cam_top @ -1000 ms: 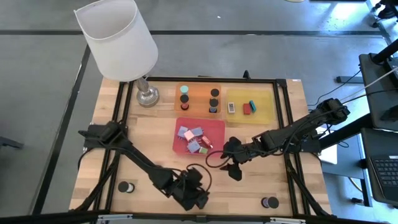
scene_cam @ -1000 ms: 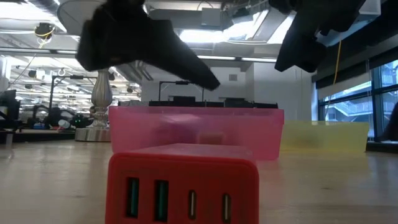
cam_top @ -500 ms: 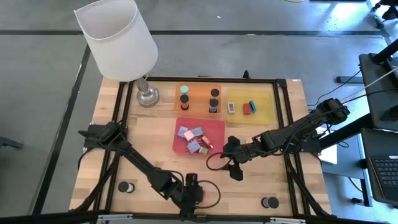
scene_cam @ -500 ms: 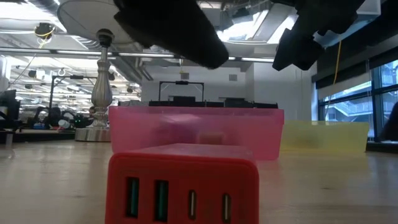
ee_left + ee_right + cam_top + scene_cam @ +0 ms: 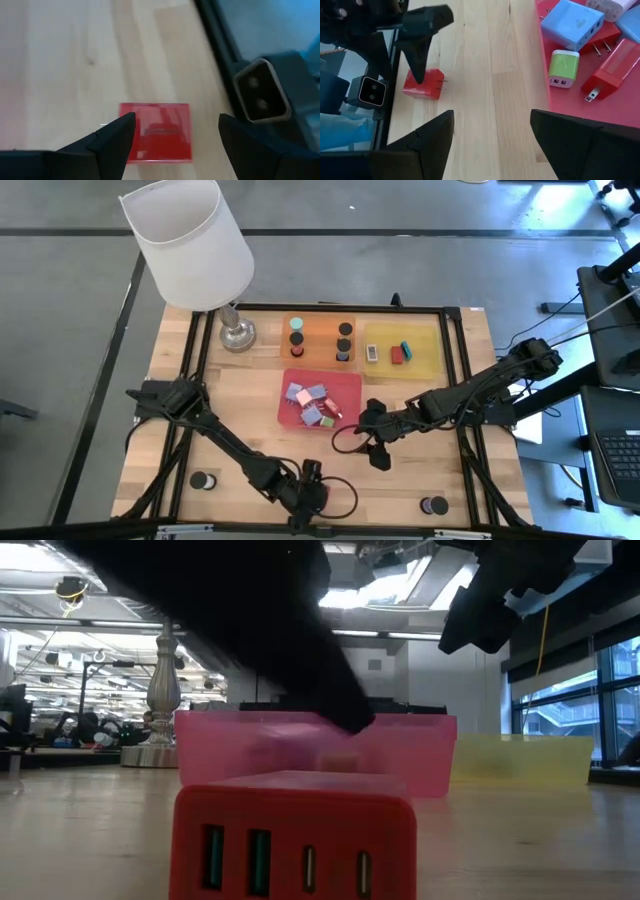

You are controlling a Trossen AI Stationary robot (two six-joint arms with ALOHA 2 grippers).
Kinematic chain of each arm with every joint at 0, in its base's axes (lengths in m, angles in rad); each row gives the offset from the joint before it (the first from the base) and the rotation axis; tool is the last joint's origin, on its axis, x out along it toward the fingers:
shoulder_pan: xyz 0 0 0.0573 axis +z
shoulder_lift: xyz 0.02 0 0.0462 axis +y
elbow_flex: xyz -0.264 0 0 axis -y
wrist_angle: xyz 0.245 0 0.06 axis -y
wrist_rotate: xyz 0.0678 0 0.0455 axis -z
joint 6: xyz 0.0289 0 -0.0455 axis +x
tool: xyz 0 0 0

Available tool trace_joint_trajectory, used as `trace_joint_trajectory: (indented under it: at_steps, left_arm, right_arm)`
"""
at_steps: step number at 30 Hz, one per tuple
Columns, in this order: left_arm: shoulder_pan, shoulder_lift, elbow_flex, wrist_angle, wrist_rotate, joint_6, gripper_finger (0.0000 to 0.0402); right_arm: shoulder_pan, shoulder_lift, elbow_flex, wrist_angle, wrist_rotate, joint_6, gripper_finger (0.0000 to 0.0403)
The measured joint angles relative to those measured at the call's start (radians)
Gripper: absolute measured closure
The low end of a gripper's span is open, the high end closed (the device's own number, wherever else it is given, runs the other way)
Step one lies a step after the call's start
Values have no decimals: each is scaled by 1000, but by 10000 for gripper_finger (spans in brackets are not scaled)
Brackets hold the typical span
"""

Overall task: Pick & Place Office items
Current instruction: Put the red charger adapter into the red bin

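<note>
A red charger block [image 5: 160, 142] lies flat on the wood near the table's near edge, and its ports face the low view [image 5: 295, 835]. My left gripper [image 5: 175, 120] hangs open just above it, one finger on either side; in the right wrist view one left finger [image 5: 417, 60] points down at the block [image 5: 423, 84]. My right gripper [image 5: 378, 448] waits open above bare wood right of the red tray [image 5: 345, 385]. That tray holds blue [image 5: 572, 22], green [image 5: 562, 67] and red [image 5: 607, 75] blocks.
An orange tray [image 5: 320, 325] with black cylinders and a yellow tray [image 5: 425, 345] with small flat pieces sit at the far side. The lamp [image 5: 190, 240] stands far left. Loose black cylinders [image 5: 203, 480] [image 5: 433, 505] stand near the near edge. A small camera [image 5: 260, 92] sits on the frame beside the block.
My left gripper has come down toward the red charger block at the near edge and now fills much of the low view. The block has not moved. My right arm has kept still.
</note>
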Motion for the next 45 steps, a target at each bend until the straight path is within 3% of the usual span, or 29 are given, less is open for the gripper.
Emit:
trace_joint_trajectory:
  at_steps: [5,12,16,20,26,39,45]
  left_arm:
    - [2,-2,0,8,-91,-34,120]
    - [-1,-6,0,-8,-41,89,121]
    - [-1,-28,0,-51,-23,143,121]
    - [-1,-39,0,-97,-23,158,121]
    - [-1,-40,-1,-113,-16,160,121]
    - [-1,-40,-1,-101,-14,158,121]
    - [-1,-40,-1,-70,-26,148,121]
  right_arm:
    - [0,0,0,0,51,25,138]
    - [0,0,0,-3,79,31,138]
    - [12,0,0,-15,97,164,138]
    - [53,0,0,-34,219,254,138]
    - [112,0,0,-35,395,258,138]
    - [116,0,0,-34,470,321,138]
    - [100,0,0,-34,409,263,138]
